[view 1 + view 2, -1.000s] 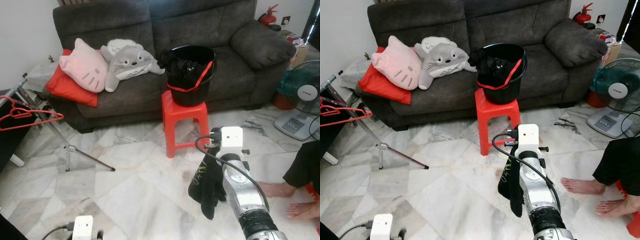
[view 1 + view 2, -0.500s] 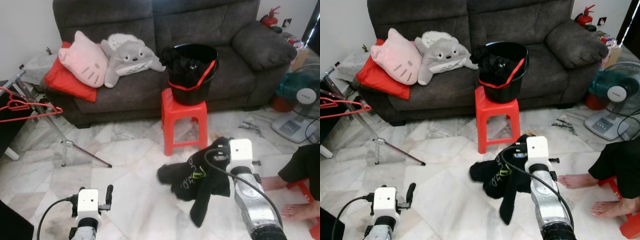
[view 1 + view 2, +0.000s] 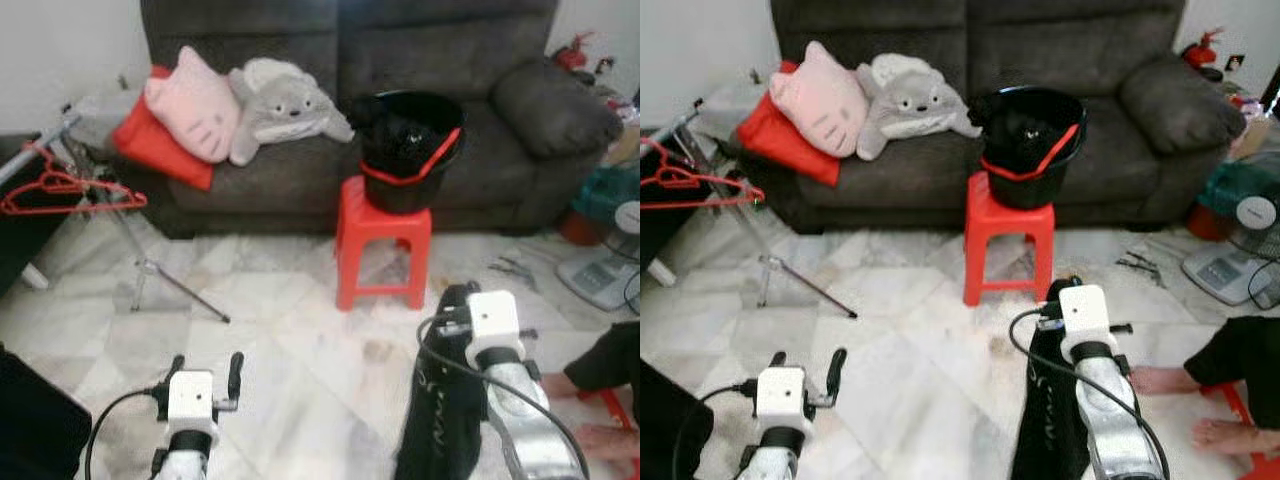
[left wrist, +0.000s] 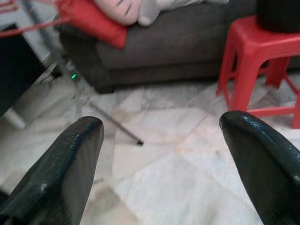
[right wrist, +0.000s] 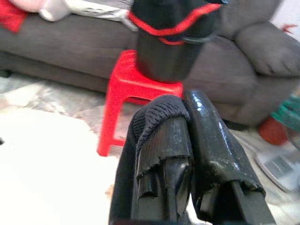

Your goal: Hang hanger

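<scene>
Ahead of both my grippers runs the dark grey sofa (image 3: pixel 970 100), the biggest thing in front of me, with a red cushion (image 3: pixel 780 140), a pink cat pillow (image 3: pixel 820 95) and a grey plush toy (image 3: pixel 915 100) lying on its seat, well ahead of my left gripper. Straight ahead of my right gripper stands a red stool (image 3: pixel 1008 235) carrying a black bucket (image 3: pixel 1030 145) with a red band and dark clothes inside — in the right wrist view the two sit just beyond my fingertips. A person sits on a low red stool to the right of my right gripper, a bare foot (image 3: pixel 1160 378) near that arm, and a fan (image 3: pixel 1240 240) stands farther out on the same side. My right gripper (image 5: pixel 187 110) is clamped onto a black garment (image 3: pixel 1050 420); the fingers (image 5: pixel 206 140) press together with the ribbed cloth pinched between them, and the rest hangs down beside my arm above the marble floor (image 3: pixel 900 340). My left gripper (image 4: pixel 161 122) is well above the floor with its fingers (image 4: pixel 70 154) spread wide apart and nothing between them. The red hanger (image 3: pixel 685 185) hangs on a metal rack (image 3: pixel 770 270) — far ahead and left of my left gripper, well apart from both.
</scene>
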Available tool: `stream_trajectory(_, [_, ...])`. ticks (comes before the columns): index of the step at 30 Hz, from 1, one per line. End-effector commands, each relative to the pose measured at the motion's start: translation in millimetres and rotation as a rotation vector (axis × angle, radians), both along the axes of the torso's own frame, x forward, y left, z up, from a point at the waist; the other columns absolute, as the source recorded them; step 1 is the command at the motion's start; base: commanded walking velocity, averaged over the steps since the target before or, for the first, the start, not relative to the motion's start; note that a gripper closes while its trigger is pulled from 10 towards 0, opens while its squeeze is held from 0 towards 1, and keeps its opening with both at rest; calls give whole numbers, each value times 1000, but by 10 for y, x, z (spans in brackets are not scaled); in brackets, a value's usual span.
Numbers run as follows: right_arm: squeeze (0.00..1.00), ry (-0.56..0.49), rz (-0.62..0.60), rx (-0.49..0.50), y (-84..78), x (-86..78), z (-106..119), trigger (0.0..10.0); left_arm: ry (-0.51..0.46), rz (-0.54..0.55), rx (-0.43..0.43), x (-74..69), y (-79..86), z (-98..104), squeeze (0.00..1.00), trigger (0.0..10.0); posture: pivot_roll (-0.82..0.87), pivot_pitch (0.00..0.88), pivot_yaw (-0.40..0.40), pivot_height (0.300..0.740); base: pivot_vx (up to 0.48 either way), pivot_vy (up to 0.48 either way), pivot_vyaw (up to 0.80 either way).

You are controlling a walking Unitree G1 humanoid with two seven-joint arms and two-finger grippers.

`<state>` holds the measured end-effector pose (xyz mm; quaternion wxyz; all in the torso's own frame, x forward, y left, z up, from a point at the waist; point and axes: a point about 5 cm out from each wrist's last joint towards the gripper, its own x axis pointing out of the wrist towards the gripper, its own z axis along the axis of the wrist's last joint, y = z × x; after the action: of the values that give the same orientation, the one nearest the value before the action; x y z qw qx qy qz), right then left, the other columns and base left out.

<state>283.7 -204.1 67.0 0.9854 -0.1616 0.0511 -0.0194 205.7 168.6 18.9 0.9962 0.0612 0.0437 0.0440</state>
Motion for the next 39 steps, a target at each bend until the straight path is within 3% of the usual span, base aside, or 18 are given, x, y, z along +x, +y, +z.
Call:
stream_trajectory(1, [0,-36,35,-5,82,40,95,10000,10,24,30,-40,62,33,0,10000,-165,0,59,740,0,0,706])
stream_trajectory(8, [0,-39,72,-11,166,56,138,10000,26,52,33,-91,108,53,0,10000,-159,0,55,740,0,0,704])
stream_trajectory(24, [0,-26,67,1,189,127,115,10000,27,20,32,91,48,124,0,10000,-178,0,72,740,0,0,711])
stream_trajectory(31, [0,-26,68,0,187,137,117,10000,30,20,32,105,43,132,0,10000,-175,0,71,740,0,0,719])
stream_trajectory(39, [0,-27,53,49,223,177,114,10000,28,-17,64,159,80,215,0,10000,-155,0,86,740,0,0,0])
